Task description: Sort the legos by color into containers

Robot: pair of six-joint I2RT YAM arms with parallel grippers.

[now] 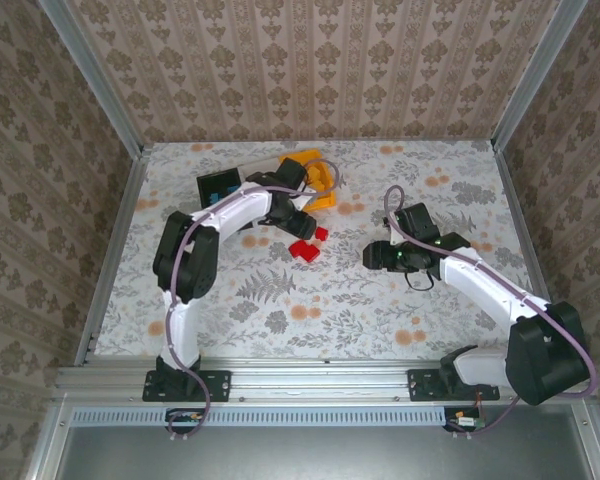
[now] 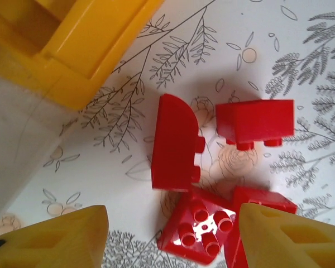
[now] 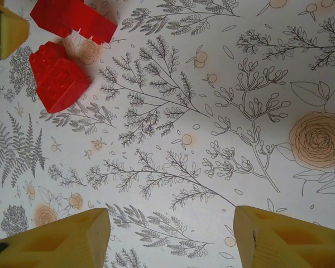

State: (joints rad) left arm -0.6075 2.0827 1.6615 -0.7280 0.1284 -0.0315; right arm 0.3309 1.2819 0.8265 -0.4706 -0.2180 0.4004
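Observation:
Several red legos lie in a tight cluster (image 1: 303, 249) on the floral table. In the left wrist view a studded red brick (image 2: 202, 224) sits between the fingers of my left gripper (image 2: 173, 245). Its jaws stand apart and the left finger is clear of the brick. A curved red brick (image 2: 175, 143), a red block (image 2: 255, 122) and a fourth red one (image 2: 261, 200) by the right fingertip lie around it. The orange-yellow container (image 1: 318, 176) and the black container (image 1: 218, 186) stand behind. My right gripper (image 1: 371, 256) hovers open over bare cloth (image 3: 170, 240), right of the red legos (image 3: 61, 78).
The orange-yellow container's wall (image 2: 84, 44) is close at the upper left of my left gripper, with a pale bin wall (image 2: 11, 134) beside it. Metal rails and patterned walls enclose the table. My left gripper's yellow fingertip (image 3: 3, 30) shows at the right wrist view's corner.

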